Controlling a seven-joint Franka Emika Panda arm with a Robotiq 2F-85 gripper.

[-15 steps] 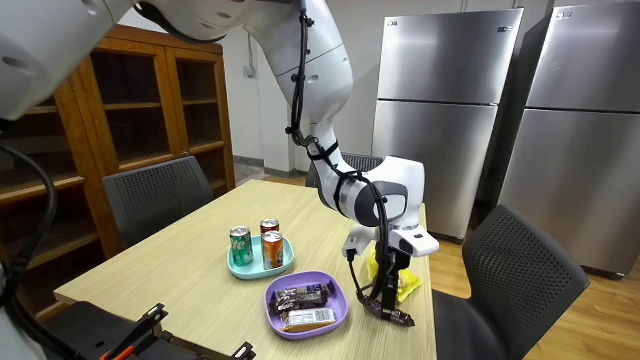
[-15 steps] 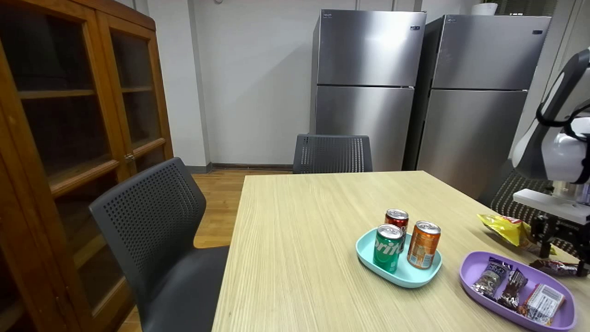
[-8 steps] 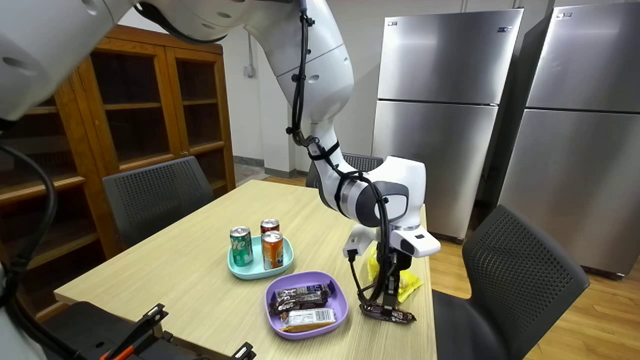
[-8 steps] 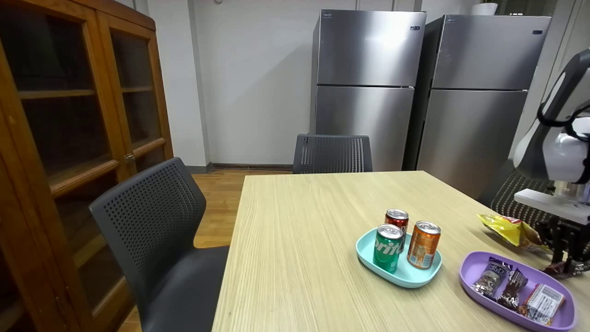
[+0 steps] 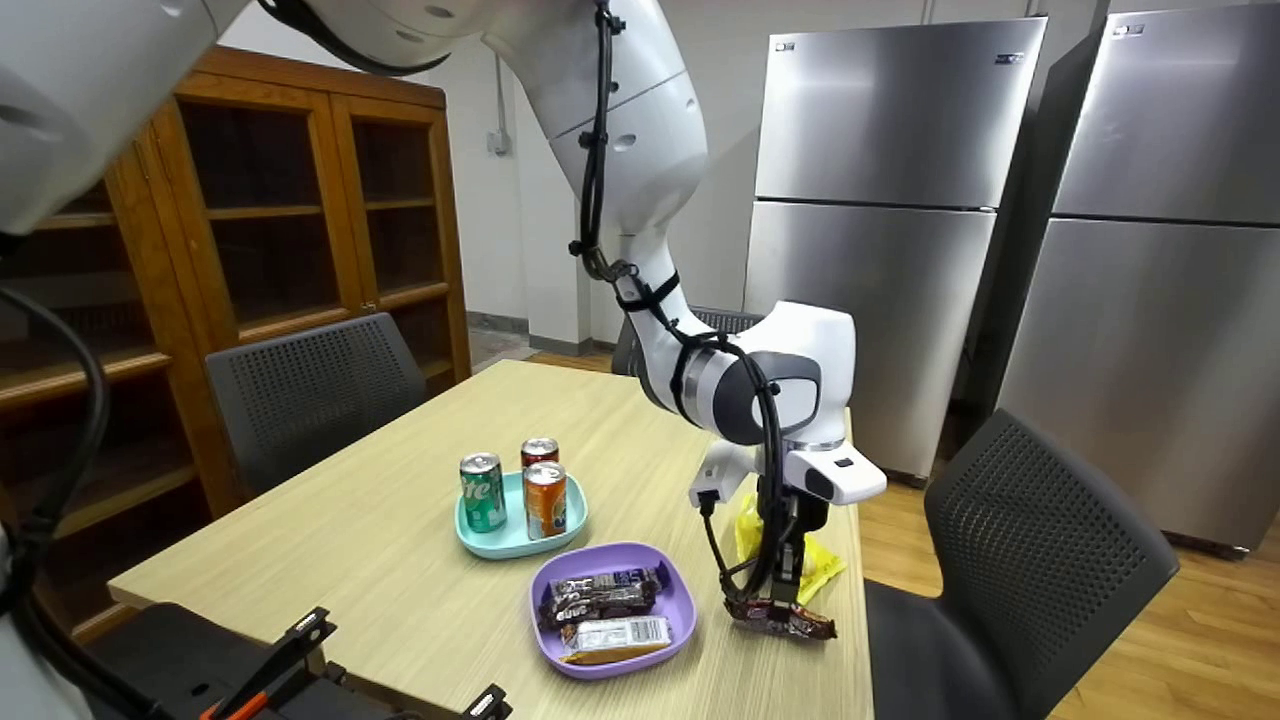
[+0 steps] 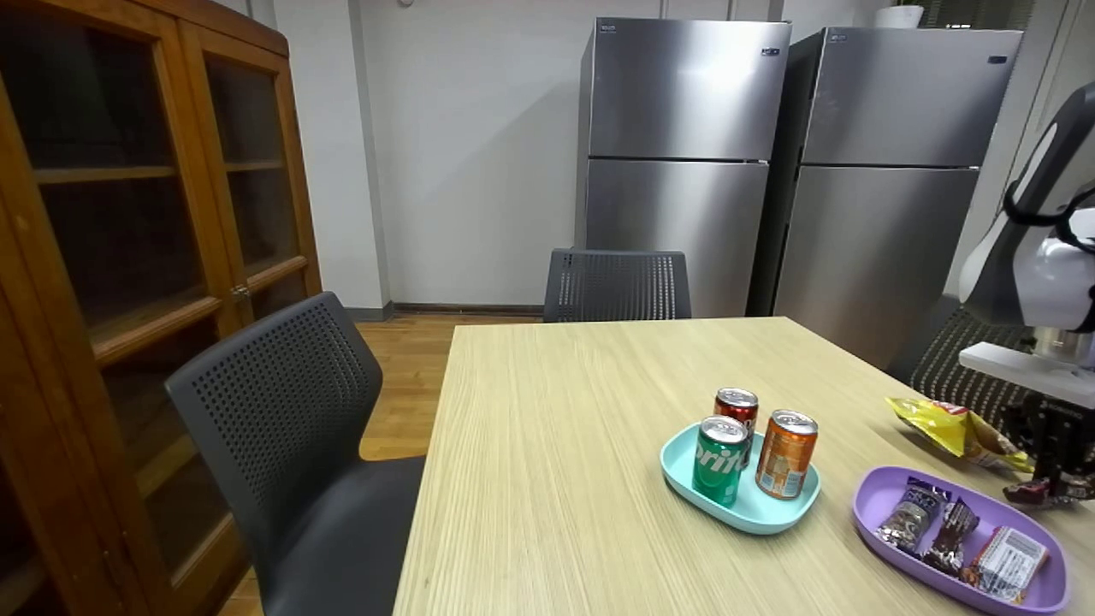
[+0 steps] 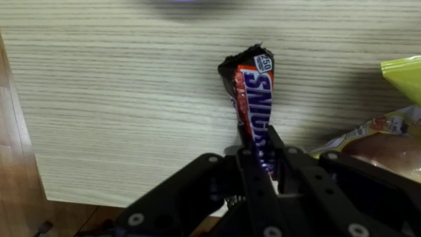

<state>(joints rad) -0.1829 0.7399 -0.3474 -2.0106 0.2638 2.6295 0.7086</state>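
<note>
- Your end effector [image 7: 259, 134] is clamped on the candy bar [image 7: 255, 92], pressing in on it from 2 sides.
- You have the candy bar low over the surface [image 6: 547, 445], near its edge; whether it touches, you cannot tell.
- Close beside your end effector is a yellow bag [image 6: 937, 423].
- Near the candy bar you see a purple tray [image 5: 684, 612] holding 3 wrapped bars [image 5: 600, 602].
- Farther off, a teal tray [image 6: 753, 522] carries 3 upright cans: a green can [image 6: 719, 464], an orange can [image 6: 787, 458] and a red can [image 6: 736, 405].
- Around the surface you have 3 chairs [image 6: 282, 428], 2 fridges [image 6: 680, 94] and a cabinet [image 6: 201, 171].
</note>
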